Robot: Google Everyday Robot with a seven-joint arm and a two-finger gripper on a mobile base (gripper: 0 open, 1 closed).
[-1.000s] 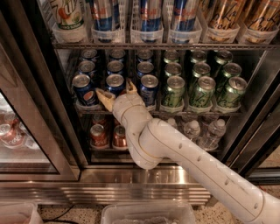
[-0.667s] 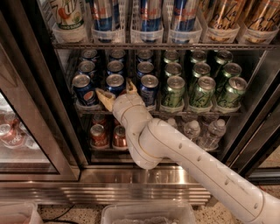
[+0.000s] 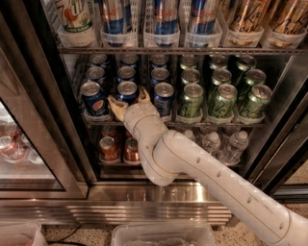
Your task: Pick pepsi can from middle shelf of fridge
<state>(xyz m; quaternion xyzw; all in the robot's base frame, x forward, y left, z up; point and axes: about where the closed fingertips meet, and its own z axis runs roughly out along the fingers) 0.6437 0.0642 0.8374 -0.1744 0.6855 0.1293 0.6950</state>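
The fridge [image 3: 29, 96] stands open in front of me. Its middle shelf [image 3: 211, 124] holds lanes of short dark-blue pepsi cans on the left and green cans [image 3: 221, 98] on the right. My gripper [image 3: 129, 100] is at the shelf's front edge, open, with one fingertip on each side of the front pepsi can [image 3: 127, 91] of the second lane. That can's lower part is hidden behind the gripper. Other pepsi cans stand beside it, one on the left [image 3: 93, 97] and one on the right [image 3: 163, 96].
Tall slim cans [image 3: 163, 14] fill the rack above. Red-orange cans [image 3: 109, 148] and water bottles [image 3: 233, 146] stand on the rack below. A stainless-steel base with grille [image 3: 144, 202] runs along the bottom. A clear plastic bin [image 3: 163, 235] sits on the floor in front.
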